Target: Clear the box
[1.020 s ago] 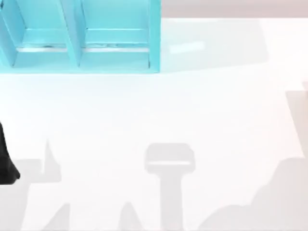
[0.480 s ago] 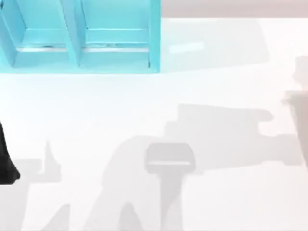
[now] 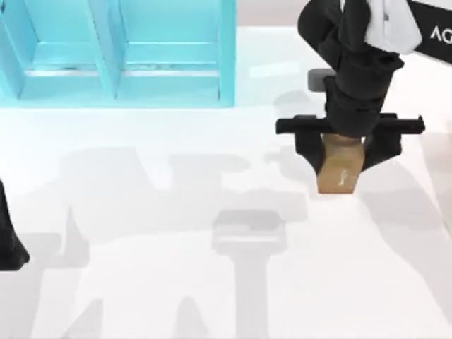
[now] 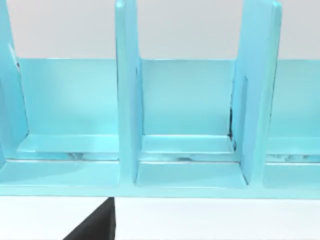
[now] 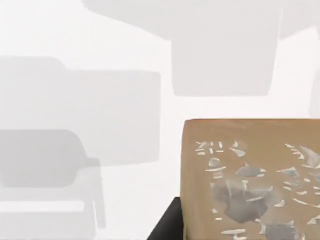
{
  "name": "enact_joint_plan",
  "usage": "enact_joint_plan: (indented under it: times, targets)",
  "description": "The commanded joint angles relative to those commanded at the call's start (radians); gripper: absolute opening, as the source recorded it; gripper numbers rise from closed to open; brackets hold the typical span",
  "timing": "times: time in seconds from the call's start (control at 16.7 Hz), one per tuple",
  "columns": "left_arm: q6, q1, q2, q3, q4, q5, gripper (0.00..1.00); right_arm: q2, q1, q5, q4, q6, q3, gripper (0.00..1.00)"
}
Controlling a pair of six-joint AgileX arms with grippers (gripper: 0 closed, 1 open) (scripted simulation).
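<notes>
Bright, even light; soft grey shadows across white table [image 3: 176, 296]; slight blur in top view.

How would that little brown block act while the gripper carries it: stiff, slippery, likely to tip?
The brown block looks stiff: its edges stay straight between the right gripper fingers. Its flat sides probably give a steady hold, with little slipping. Set on the table, its boxy shape should rest flat rather than roll.

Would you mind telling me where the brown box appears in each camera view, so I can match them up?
Top view: brown box right of centre, between the right gripper's fingers.
Left wrist view: faces the blue shelf instead.
Right wrist view: brown box at lower right.
Shared landmark: the white table.
</notes>
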Motion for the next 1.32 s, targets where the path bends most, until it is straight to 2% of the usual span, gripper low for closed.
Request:
enact_joint_plan:
  times: [0.24, 0.54, 0.9, 1.14, 1.32]
  targets:
    - [0.0, 0.0, 0.0, 0.0, 0.0, 0.0, 1.0, 0.036, 0.097, 0.005, 0.033, 0.097, 0.023, 0.0]
    - [0.0, 0.0, 0.0, 0.0, 0.0, 0.0, 1.0, 0.034, 0.094, 0.003, 0.035, 0.098, 0.016, 0.0]
    - [0.0, 0.0, 0.0, 0.0, 0.0, 0.0, 1.0, 0.073, 0.097, 0.005, 0.184, 0.099, -0.087, 0.0]
    - [0.0, 0.0, 0.0, 0.0, 0.0, 0.0, 1.0, 0.077, 0.098, 0.005, 0.19, 0.1, -0.092, 0.0]
    - [0.0, 0.0, 0.0, 0.0, 0.0, 0.0, 1.0, 0.077, 0.098, 0.005, 0.19, 0.1, -0.092, 0.23]
